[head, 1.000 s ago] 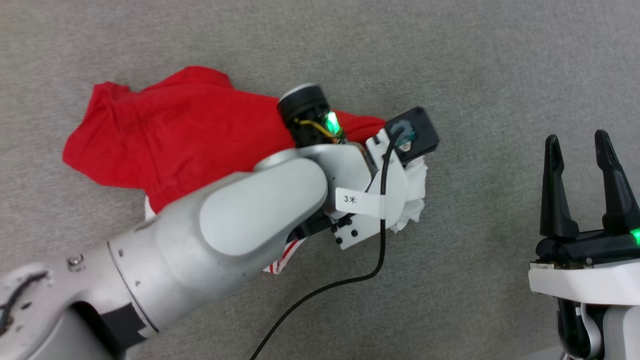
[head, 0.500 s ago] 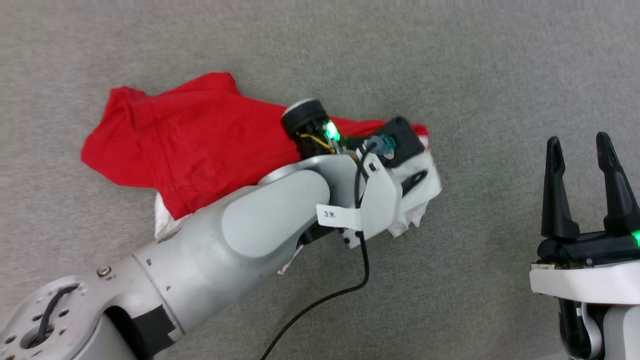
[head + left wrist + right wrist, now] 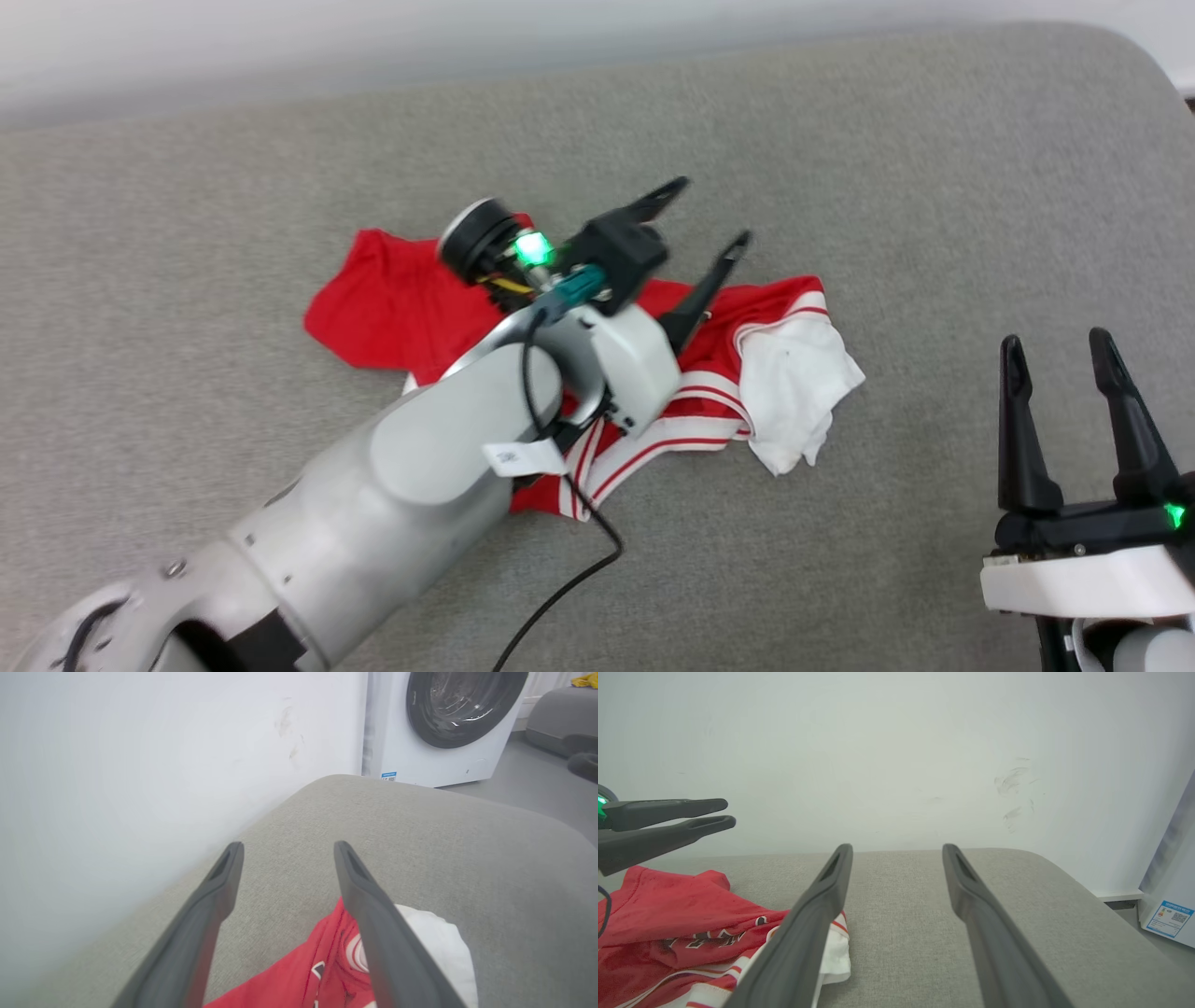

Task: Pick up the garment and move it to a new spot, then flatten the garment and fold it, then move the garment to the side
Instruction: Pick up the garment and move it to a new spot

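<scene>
The garment (image 3: pixel 401 308), a red jersey with a white sleeve (image 3: pixel 794 392) and red-and-white striped trim, lies crumpled on the grey padded surface (image 3: pixel 934 187). My left gripper (image 3: pixel 708 218) hovers open just above the garment's right part, fingers pointing away, nothing between them. My left forearm hides the garment's middle. In the left wrist view the left gripper (image 3: pixel 287 847) is open over the garment (image 3: pixel 317 970). My right gripper (image 3: pixel 1055 343) stands open at the lower right, apart from the cloth. The right wrist view shows the right gripper (image 3: pixel 899 849) open, with the garment (image 3: pixel 668 914) and the left gripper (image 3: pixel 731 813) to its left.
A white wall (image 3: pixel 896 742) runs along the surface's far edge. A white washing machine (image 3: pixel 420 760) stands past the surface's rounded corner. A black cable (image 3: pixel 569 579) hangs from my left wrist over the near part of the surface.
My left gripper has opened, let go of the garment's white sleeve and risen off the cloth. The head camera has tilted up, so the whole picture has shifted. The right gripper stays open.
</scene>
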